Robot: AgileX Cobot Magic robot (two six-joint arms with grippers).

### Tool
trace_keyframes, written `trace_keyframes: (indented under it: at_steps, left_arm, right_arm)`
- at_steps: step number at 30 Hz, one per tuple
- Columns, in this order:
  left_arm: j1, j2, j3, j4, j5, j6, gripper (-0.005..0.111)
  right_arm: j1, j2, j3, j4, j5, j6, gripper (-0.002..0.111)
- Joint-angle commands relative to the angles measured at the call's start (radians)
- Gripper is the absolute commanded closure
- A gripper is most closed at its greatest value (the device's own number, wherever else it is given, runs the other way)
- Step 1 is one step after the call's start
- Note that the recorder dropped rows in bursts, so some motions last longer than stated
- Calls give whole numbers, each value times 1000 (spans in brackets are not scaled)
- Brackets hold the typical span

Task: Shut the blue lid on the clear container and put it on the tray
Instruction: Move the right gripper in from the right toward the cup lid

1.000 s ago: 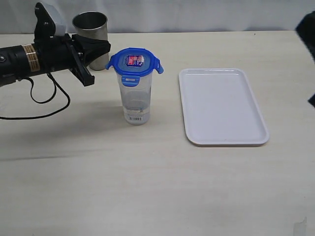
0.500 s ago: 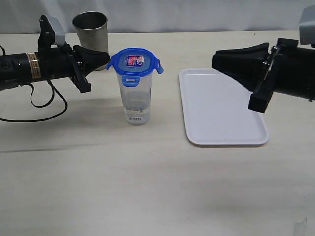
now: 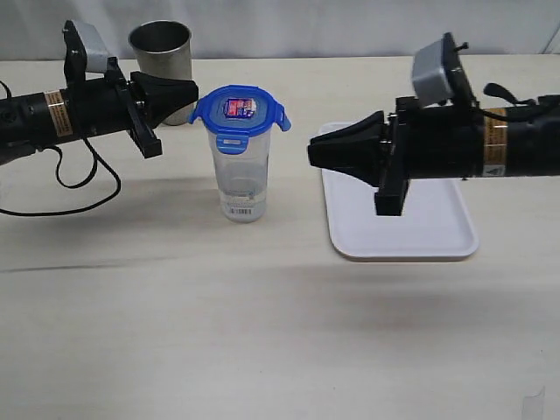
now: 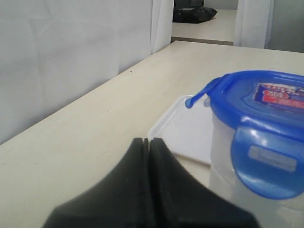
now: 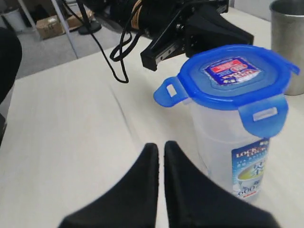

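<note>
Closed and empty, left gripper (image 3: pixel 190 90) and right gripper (image 3: pixel 313 150) flank the clear container (image 3: pixel 241 179), seemingly to snap down the blue lid (image 3: pixel 238 109)

- The right arm (image 3: pixel 472 149) covers much of the tray (image 3: pixel 420 241).
- The left fingers (image 3: pixel 171 91) hide the metal cup's (image 3: pixel 161 45) lower part.
- The sticker (image 3: pixel 237 108) print is too small to read.

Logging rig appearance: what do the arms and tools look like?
Both arms are black with a gold label band. The left tool and right tool are black tapered wedges. Grey camera boxes sit on the wrists; a black cable loops off the left arm.
</note>
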Motion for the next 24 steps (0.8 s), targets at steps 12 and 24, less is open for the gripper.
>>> trace_keyframes:
  at_steps: [12, 24]
  left_arm:
    - [0, 0, -11, -6, -25, -7, 107]
    - [0, 0, -11, 41, -32, -7, 107]
  right_arm:
    - [164, 132, -178, -48, 264, 55, 104]
    - [164, 137, -182, -44, 271, 49, 104]
